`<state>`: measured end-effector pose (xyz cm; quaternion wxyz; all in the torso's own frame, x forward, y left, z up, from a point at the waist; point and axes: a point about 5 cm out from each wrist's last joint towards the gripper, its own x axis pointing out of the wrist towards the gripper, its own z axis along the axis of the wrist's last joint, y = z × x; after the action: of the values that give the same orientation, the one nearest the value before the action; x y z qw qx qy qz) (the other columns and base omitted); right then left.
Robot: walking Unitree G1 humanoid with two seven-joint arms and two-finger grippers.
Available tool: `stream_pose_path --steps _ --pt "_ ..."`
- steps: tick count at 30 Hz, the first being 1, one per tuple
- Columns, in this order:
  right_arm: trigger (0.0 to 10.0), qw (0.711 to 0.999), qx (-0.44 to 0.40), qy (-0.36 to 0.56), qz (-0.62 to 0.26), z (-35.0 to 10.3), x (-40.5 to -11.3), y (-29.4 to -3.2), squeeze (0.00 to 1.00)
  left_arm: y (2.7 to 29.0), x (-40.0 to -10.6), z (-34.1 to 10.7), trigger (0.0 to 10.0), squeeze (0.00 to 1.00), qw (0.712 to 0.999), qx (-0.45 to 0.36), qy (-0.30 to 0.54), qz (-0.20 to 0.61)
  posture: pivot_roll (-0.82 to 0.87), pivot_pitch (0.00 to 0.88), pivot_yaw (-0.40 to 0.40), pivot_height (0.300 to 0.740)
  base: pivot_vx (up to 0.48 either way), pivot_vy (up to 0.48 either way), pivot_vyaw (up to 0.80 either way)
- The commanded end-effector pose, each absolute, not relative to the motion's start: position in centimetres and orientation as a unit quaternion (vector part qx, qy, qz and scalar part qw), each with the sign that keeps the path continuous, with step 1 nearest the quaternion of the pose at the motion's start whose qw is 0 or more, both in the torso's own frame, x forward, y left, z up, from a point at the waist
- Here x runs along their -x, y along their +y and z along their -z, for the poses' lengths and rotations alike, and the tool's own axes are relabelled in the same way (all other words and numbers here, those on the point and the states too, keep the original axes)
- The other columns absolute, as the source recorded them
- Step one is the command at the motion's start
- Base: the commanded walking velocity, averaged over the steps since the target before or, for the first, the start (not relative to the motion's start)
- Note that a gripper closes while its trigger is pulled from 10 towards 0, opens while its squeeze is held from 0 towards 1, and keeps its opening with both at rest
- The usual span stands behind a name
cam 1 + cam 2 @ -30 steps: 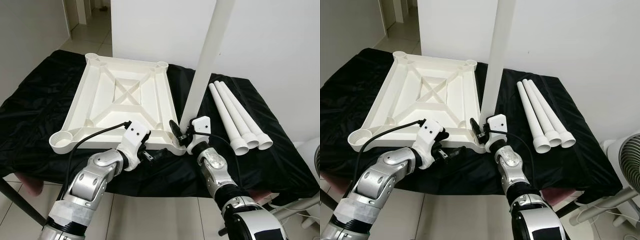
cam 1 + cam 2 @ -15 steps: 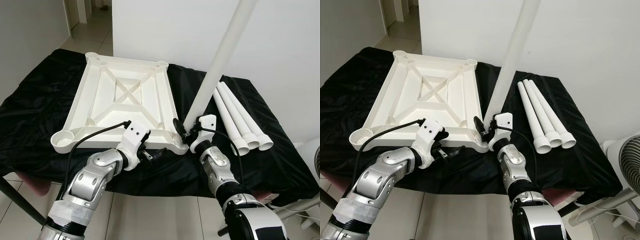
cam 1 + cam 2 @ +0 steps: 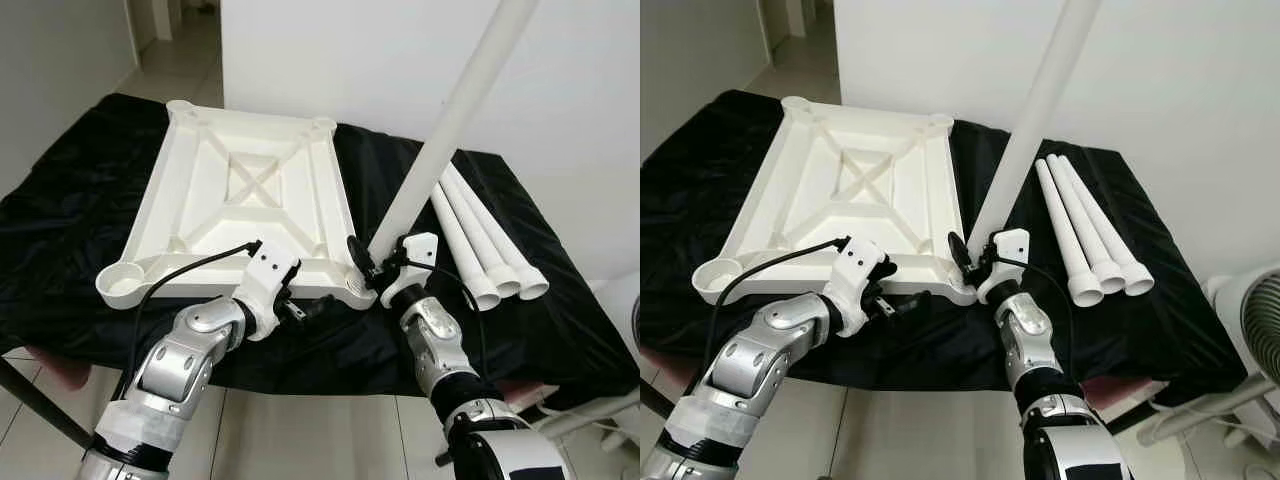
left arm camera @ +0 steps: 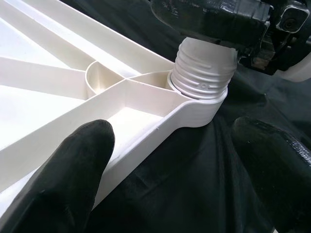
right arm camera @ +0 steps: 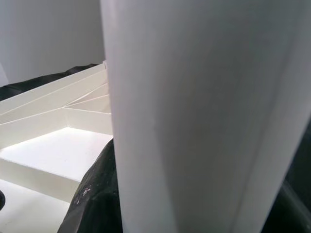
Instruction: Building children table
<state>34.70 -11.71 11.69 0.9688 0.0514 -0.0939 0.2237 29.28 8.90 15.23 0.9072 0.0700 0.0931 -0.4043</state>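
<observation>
Up front in the left eye view, the white tabletop [image 3: 250, 215] lies upside down on a black cloth [image 3: 60, 210], ribs facing up. The right gripper [image 3: 368, 268] sits at the tabletop's near right corner, its fingers pinching the bottom of a long white leg [image 3: 455, 115] that leans up and away to the right. The left gripper [image 3: 312, 308] is low at the near edge of the tabletop, just to the left of the right gripper, fingers spread and holding nothing. Three more legs [image 3: 480, 235] lie side by side on the cloth, to the right of the right gripper and apart from it

Next, the right eye view gives the same layout: the leg [image 3: 1045, 100] rises from the corner socket [image 3: 962, 290] between the two grippers, and a fan [image 3: 1255, 340] stands past the cloth's right edge

Then the left wrist view: the two black fingers [image 4: 63, 179] stand wide apart, one over the tabletop's edge rib, the other over the cloth. Straight ahead of them, the threaded end of the leg [image 4: 204, 75] sits in the round corner socket [image 4: 199, 109], tilted, with ridges of thread showing above the rim. The right gripper's black fingers [image 4: 209, 19] clamp the leg just above the thread

Last, the right wrist view: the leg [image 5: 194, 116] stands right against the camera, close between the jaws, with the tabletop's ribs [image 5: 58, 121] beyond it to one side
</observation>
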Motion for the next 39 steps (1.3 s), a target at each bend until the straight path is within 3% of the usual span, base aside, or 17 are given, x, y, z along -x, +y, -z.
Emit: stream_pose_path --steps 1,14,21,26,39 --pt "10.0 0.978 -0.054 0.014 -0.199 -7.2 -33.2 -12.7 0.00 8.7 -29.4 -15.2 10.0 0.00 0.906 -0.074 0.090 0.406 0.13 0.030 -0.123 0.740 0.000 0.000 0.00" --pt "10.0 0.992 -0.064 -0.012 -0.112 -8.3 -33.7 -11.5 0.00 8.5 -29.3 -15.2 10.0 0.00 0.905 -0.074 0.090 0.410 0.13 0.019 -0.128 0.740 0.000 0.000 0.00" --pt "10.0 0.996 -0.083 -0.029 -0.005 -8.9 -33.6 -10.7 0.00 8.4 -29.3 -15.2 10.0 0.00 0.904 -0.074 0.088 0.412 0.13 0.006 -0.136 0.740 0.000 0.000 0.00" --pt "10.0 0.995 -0.079 -0.059 -0.021 -9.8 -33.4 -9.9 0.00 8.3 -29.3 -15.1 10.0 0.00 0.903 -0.074 0.088 0.413 0.13 0.000 -0.136 0.740 0.000 0.000 0.00" --pt "10.0 0.997 -0.055 -0.057 0.021 -9.7 -33.4 -10.9 0.00 7.9 -29.2 -15.0 10.0 0.00 0.901 -0.073 0.088 0.418 0.13 0.000 -0.143 0.740 0.000 0.000 0.00"
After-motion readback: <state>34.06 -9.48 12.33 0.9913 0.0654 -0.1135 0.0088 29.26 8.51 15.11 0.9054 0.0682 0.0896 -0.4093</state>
